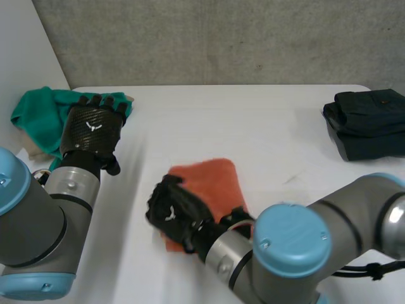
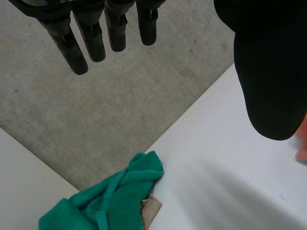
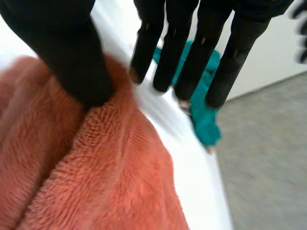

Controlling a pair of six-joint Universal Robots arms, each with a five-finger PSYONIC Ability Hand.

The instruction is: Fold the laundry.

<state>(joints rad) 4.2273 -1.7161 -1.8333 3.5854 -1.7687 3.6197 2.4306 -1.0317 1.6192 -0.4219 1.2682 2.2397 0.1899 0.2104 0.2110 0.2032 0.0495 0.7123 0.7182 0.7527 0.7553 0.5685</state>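
Hard to read: in the head view my right hand (image 1: 174,212) is at the near left part of the orange towel (image 1: 212,180) and covers that corner, and the back of the hand hides how it meets the cloth. The right wrist view shows more: thumb (image 3: 67,52) pressed against the towel's pile, fingers (image 3: 192,57) straight, reaching past the towel's edge over bare table (image 1: 253,126). The nearest fingertip is at that edge; can't tell if it touches, or if the edge is caught between thumb and fingers. The hand is partly closed and moving fast above the table. The towel is mid-table with a crease running along it; its far end is cut off in that wrist view. My left hand (image 1: 93,128) hangs over the green towel (image 1: 35,114) bunched at the table's far left corner. Its wrist view shows fingers straight, thumb held apart, nothing in it, and the towel clear of the fingertips. A beige bit (image 2: 151,208) pokes out from under the green towel; mostly hidden, can't tell what it is. A dark pile (image 1: 367,123) of folded cloth sits at the far right, partly cut off, well apart from both hands.
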